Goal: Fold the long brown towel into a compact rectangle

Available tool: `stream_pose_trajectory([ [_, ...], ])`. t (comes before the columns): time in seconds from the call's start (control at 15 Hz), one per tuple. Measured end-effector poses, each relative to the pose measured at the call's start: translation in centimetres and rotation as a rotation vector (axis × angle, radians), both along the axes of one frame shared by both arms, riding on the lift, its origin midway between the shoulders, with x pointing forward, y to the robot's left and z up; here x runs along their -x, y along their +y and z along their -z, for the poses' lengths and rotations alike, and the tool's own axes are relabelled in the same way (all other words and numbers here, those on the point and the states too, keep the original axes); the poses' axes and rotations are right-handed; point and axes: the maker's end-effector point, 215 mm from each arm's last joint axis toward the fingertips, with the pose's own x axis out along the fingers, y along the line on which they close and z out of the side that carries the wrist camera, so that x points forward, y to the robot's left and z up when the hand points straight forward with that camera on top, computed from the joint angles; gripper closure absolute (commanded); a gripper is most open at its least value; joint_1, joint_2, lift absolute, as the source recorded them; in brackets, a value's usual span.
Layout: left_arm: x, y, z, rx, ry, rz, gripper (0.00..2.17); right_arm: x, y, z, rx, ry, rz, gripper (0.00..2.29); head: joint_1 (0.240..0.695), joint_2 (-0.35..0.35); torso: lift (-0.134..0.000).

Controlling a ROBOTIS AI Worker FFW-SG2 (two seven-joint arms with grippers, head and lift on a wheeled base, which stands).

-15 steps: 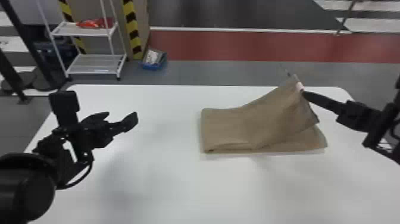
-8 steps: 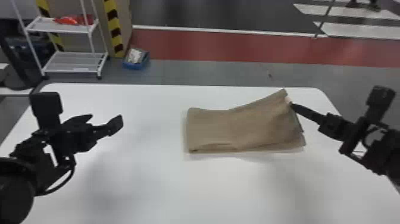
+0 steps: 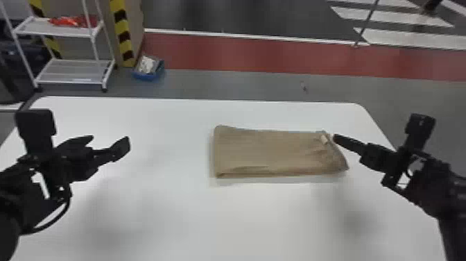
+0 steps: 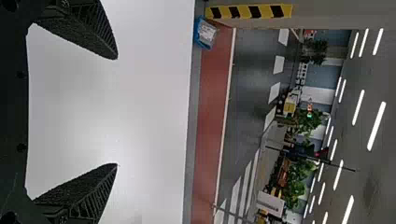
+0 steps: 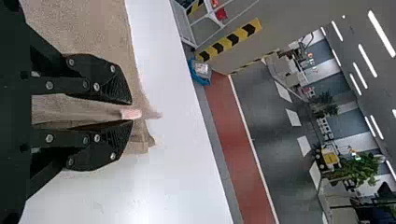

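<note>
Raised right end of the towel [image 3: 267, 151] has come down onto the worktop [image 3: 263, 215]; it now lies nearly flat, right of centre, a rough rectangle. My right end effector [image 5: 131, 112] is at the pale tag [image 3: 323, 139], fingers narrowly parted. Left end effector [image 4: 116, 112] wide open, empty. Fold seems laid; puckered end may need smoothing.

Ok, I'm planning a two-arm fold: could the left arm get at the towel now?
Probably yes: the left arm's fingers are open, and only bare table lies between them and the towel, though reach is guesswork.
</note>
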Motion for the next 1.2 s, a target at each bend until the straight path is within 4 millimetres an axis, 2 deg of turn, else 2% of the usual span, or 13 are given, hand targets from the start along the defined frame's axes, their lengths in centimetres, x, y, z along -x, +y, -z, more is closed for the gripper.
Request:
stream_pose_trajectory([
  [0.33, 0.1, 0.0, -0.1, 0.003, -0.002, 0.004, 0.07, 1.8, -3.1, -3.0, 0.060, -0.053, 0.033, 0.06, 0.695, -0.182, -0.123],
  [0.67, 0.1, -0.7, -0.1, 0.003, -0.005, 0.014, 0.07, 3.4, -5.7, -2.6, 0.066, -0.029, 0.062, 0.14, 0.695, -0.217, -0.123],
  [0.93, 0.1, -0.9, -0.1, 0.000, -0.004, 0.017, 0.07, 3.4, -5.6, -0.6, 0.037, 0.005, 0.067, 0.20, 0.695, -0.221, -0.123],
  [1.2, 0.2, -1.4, 0.0, -0.001, -0.005, 0.027, 0.07, 2.8, -2.6, 2.2, 0.022, 0.047, 0.017, 0.22, 0.695, -0.195, -0.123],
])
